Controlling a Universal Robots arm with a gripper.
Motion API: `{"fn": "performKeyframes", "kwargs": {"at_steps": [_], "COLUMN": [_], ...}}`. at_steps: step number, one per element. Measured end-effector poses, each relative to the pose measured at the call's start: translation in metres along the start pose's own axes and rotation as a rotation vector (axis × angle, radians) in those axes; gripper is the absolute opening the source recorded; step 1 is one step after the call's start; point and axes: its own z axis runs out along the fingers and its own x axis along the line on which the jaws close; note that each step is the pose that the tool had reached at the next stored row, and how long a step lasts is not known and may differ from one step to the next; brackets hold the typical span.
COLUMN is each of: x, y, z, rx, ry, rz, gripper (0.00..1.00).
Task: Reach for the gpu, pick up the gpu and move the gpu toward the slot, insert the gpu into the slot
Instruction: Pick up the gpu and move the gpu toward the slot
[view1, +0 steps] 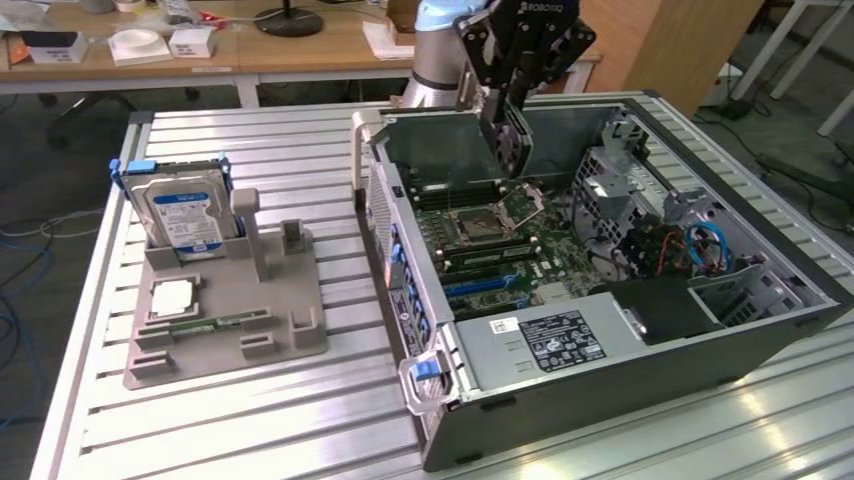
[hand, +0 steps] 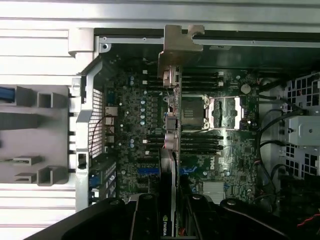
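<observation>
The gpu (view1: 515, 140) hangs upright, a thin dark card, over the motherboard (view1: 501, 235) of the open computer case (view1: 641, 350). My gripper (view1: 518, 95) is shut on its upper edge. In the wrist view the gpu (hand: 170, 135) shows edge-on, running from between my fingers (hand: 145, 217) out to its silver bracket (hand: 178, 47) by the case's rear wall. The blue slot (view1: 483, 285) lies on the board below the card and nearer the camera, seen again as the blue slot (hand: 149, 171) beside the card's edge. The card is above the board, not touching it.
A grey holder (view1: 227, 310) at the exterior view's left carries a silver hard drive (view1: 187, 215), a square chip (view1: 174, 298) and a memory stick (view1: 220, 322). In the case are a processor socket (view1: 477, 222), a power supply (view1: 561, 340) and cables (view1: 697, 245). The table is slatted aluminium (view1: 267, 420).
</observation>
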Motion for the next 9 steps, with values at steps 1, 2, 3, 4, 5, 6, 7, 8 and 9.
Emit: {"fn": "performKeyframes", "kwargs": {"at_steps": [1, 2, 3, 4, 5, 6, 7, 8, 9], "x": [-0.002, -0.004, -0.006, -0.008, -0.01, -0.012, -0.014, -0.017, -0.019], "y": [0.0, 0.0, 0.0001, 0.0001, 0.0001, 0.0001, 0.0001, 0.0002, 0.0002], "z": [0.0, 0.0, 0.0, 0.0, -0.0001, -0.0001, -0.0001, -0.0001, -0.0001], "rx": [-0.0001, -0.0003, -0.0006, -0.0009, -0.001, -0.0012, -0.0014, -0.0015, -0.0018], "ry": [0.0, -0.0001, -0.0001, -0.0001, -0.0001, -0.0001, -0.0002, -0.0002, -0.0002], "rz": [0.001, 0.001, 0.002, 0.002, 0.002, 0.003, 0.003, 0.004, 0.004], "gripper": [0.26, 0.26, 0.26, 0.26, 0.26, 0.26, 0.26, 0.26, 0.26]}}
